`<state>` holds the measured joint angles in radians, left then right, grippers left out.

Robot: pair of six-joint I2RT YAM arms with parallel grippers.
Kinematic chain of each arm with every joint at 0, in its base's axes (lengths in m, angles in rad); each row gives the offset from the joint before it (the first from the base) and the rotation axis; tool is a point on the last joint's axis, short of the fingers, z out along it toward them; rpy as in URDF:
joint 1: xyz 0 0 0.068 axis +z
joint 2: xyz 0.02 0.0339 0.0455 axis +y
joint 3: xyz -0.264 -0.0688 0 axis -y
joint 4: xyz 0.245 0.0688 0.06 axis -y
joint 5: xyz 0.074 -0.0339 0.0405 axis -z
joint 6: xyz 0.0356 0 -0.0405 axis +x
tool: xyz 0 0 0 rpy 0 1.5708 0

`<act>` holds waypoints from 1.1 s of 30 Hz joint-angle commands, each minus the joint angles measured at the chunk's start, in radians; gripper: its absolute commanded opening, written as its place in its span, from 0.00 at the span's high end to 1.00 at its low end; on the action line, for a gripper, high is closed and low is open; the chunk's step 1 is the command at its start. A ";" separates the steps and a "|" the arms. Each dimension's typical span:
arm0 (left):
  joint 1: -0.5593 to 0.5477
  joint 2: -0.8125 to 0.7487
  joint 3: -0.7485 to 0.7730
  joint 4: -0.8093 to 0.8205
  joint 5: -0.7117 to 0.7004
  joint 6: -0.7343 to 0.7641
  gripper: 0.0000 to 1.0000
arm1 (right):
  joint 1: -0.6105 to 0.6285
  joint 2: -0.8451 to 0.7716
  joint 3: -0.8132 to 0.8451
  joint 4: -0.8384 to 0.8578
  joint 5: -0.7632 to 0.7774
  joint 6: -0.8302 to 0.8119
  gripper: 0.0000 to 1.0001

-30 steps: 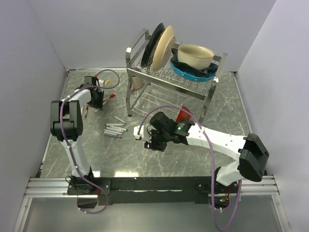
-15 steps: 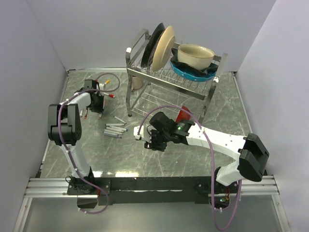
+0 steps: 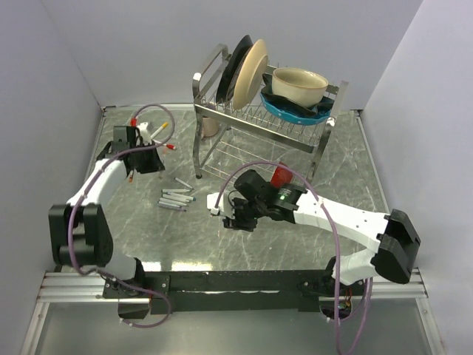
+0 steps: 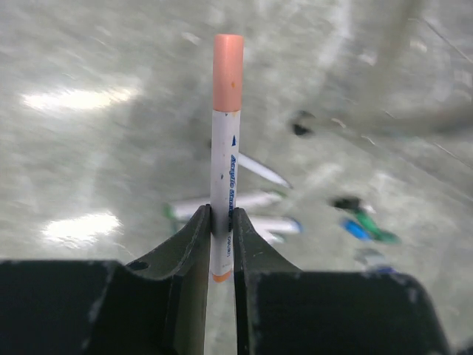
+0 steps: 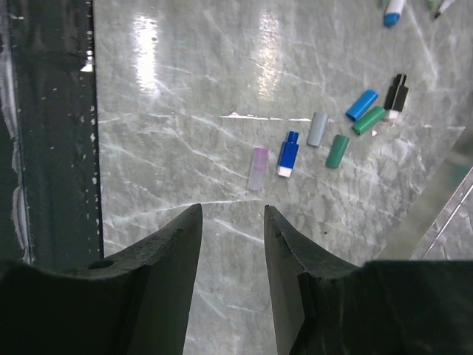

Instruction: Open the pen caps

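Raised near the far left corner over the past second, the left arm has dropped its elbow to the near left. Its left pincer [image 4: 222,219] has pressed together on a white marker pen [image 4: 222,177]. The fingers pinch the barrel near its lower end, so in the wrist view the pen stands straight up between them. Its salmon-pink cap [image 4: 228,72] is seated on the tip, well above the fingers. Beneath it, blurred, more pens [image 4: 244,201] lie on the grey marbled table [image 4: 89,148].

The right pincer [image 5: 233,213] is where it was, spread and holding nothing, hovering over the middle of the table. Just beyond its fingertips lie loose caps: a lilac cap [image 5: 258,168], a dark blue cap [image 5: 288,154], a grey cap [image 5: 317,129], a green cap [image 5: 338,150], a light blue cap [image 5: 362,105] and a black cap [image 5: 397,92]. A dish rack [image 3: 222,151] with plates and a bowl stands on the far side, apart from both pincers.
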<state>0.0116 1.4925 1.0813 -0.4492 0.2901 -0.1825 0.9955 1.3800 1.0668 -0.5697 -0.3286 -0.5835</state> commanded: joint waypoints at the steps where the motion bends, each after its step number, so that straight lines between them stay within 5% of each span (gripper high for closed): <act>1: -0.002 -0.129 -0.124 0.058 0.214 -0.174 0.99 | 0.005 -0.085 -0.037 0.021 -0.064 -0.050 0.53; 11: -0.068 -0.458 -0.376 -0.008 0.403 -0.405 0.99 | 0.012 -0.240 -0.163 0.070 -0.227 -0.223 0.50; 21: -0.323 -0.679 -0.541 -0.074 0.474 -0.537 0.99 | 0.040 -0.297 -0.243 0.131 -0.224 -0.334 0.45; 33: -0.726 -0.619 -0.626 0.212 0.383 -0.797 0.99 | 0.127 -0.271 -0.263 0.182 -0.110 -0.340 0.44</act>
<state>-0.6136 0.8101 0.4622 -0.4152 0.7097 -0.8742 1.1069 1.1084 0.8207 -0.4442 -0.4812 -0.9123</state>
